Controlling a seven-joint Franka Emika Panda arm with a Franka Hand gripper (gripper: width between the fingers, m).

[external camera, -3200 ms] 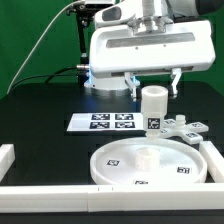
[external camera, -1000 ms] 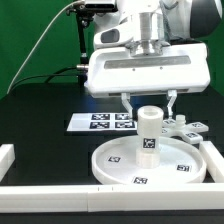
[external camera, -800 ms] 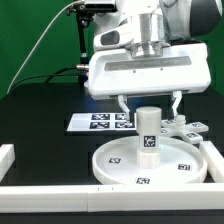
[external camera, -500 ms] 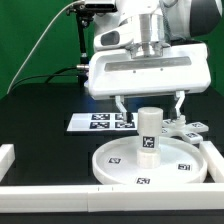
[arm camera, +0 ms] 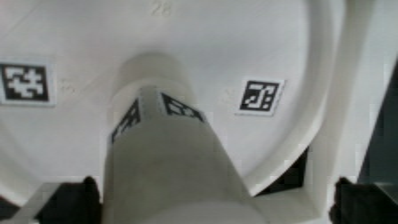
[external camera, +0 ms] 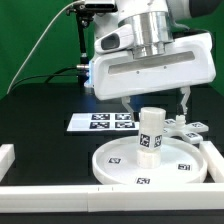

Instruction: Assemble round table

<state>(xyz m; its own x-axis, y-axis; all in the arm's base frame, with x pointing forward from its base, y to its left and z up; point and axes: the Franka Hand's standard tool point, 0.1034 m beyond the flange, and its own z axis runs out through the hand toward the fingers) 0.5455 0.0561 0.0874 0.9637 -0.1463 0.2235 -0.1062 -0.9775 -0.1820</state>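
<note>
The large round disc (external camera: 112, 165) lies flat on the black table near the front wall. The short cylinder leg (external camera: 152, 131) stands upright on the disc's middle. My gripper (external camera: 155, 104) hangs right above the leg, open, one finger on each side of the leg's top and not touching it. The cross-shaped foot piece (external camera: 186, 128) lies on the table behind the disc, at the exterior view's right. In the wrist view the leg (arm camera: 169, 150) fills the middle over the disc (arm camera: 71, 40), and my gripper (arm camera: 217, 200) has dark fingertips (arm camera: 73, 198) spread clear of it.
The marker board (external camera: 104, 122) lies flat behind the disc at the exterior view's left. White border walls run along the front (external camera: 100, 197), the left (external camera: 8, 154) and the right (external camera: 216, 152). A green backdrop stands at the back.
The leg was lowered onto the disc's middle. The fingers have spread off it, and the hand has lowered and tilted a little.
</note>
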